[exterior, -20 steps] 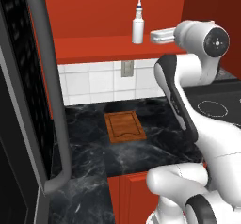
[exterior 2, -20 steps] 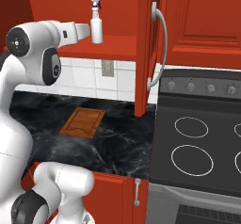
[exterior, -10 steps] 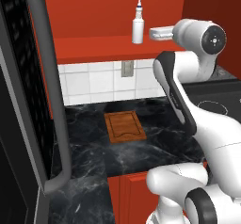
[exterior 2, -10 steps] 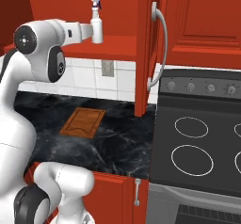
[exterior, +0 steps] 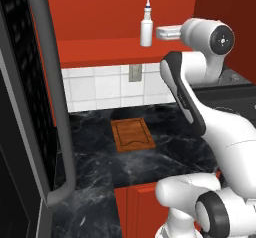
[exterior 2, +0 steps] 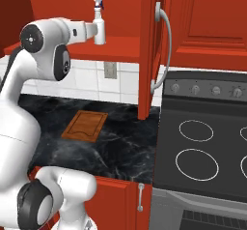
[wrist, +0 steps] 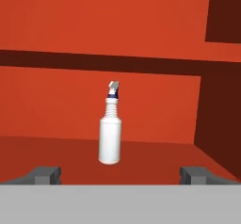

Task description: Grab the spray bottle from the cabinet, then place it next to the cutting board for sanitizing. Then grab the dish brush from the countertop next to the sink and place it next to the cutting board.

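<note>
The spray bottle (wrist: pixel 109 138) stands upright on the cabinet (wrist: pixel 56 105) shelf, straight ahead of the tool (wrist: pixel 120 173) and centred between its 2 spread fingertips (wrist: pixel 44 173), not yet touching either.

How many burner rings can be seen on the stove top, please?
4 burner rings show in the right base view: one at the back left, one at the front left, and two partial ones at the right edge. More may lie beyond the picture's edge.
</note>
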Robot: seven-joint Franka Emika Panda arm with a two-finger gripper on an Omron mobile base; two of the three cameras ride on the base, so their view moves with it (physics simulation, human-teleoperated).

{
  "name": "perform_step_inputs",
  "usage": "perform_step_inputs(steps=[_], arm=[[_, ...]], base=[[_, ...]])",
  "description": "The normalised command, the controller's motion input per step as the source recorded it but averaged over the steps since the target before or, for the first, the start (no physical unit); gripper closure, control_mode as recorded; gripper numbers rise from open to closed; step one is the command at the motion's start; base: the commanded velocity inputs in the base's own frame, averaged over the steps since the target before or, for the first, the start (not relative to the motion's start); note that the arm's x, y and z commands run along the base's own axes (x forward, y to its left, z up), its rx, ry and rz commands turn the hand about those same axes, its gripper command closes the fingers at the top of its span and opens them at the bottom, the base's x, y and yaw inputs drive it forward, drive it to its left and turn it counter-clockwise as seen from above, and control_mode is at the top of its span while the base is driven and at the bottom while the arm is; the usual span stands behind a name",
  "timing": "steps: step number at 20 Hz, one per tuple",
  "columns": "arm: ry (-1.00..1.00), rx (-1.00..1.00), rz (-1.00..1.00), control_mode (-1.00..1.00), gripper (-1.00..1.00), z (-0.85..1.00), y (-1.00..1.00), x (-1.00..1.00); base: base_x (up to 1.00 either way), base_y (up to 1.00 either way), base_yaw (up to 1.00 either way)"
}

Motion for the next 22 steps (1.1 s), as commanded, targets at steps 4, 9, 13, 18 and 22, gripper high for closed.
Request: perform_step_inputs(steps=[4,9,13,18,22], arm=[[-0.1,0.0,0.05,-1.0,-1.0,0.0,0.03,0.34],[-0.04,0.0,0.06,-1.0,-1.0,0.0,0.0,0.38],[0.0,0.0,0.04,-1.0,-1.0,0.0,0.01,0.38],[0.0,0.0,0.02,-1.0,-1.0,0.0,0.0,0.42],[0.06,0.0,0.0,-1.0,-1.0,0.0,0.03,0.56]], base=[[0.0,0.0,0.0],[0.0,0.0,0.0],[0.0,0.0,0.0],[0.0,0.0,0.0],[0.0,0.0,0.0]])
